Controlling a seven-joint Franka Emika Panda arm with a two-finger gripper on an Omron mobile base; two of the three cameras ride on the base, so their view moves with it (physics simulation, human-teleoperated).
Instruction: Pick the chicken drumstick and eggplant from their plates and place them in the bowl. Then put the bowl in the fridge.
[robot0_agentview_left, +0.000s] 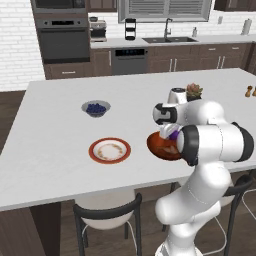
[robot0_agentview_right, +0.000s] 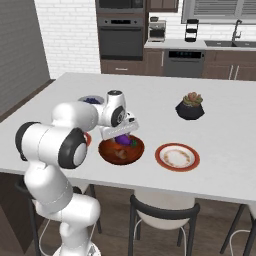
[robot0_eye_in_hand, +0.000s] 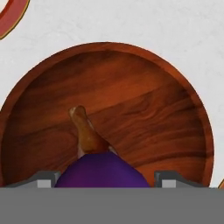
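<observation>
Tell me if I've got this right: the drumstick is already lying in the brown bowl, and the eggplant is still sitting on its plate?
Not quite. The drumstick does lie in the brown bowl, but the eggplant is not on a plate: it sits between the robot's jaws just above the bowl, as the hand view shows. Both red-rimmed plates hold no food.

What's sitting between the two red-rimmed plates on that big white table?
The brown bowl lies between the plates in the right base view, with the drumstick inside. The end effector hangs over it with the eggplant between its fingers.
</observation>
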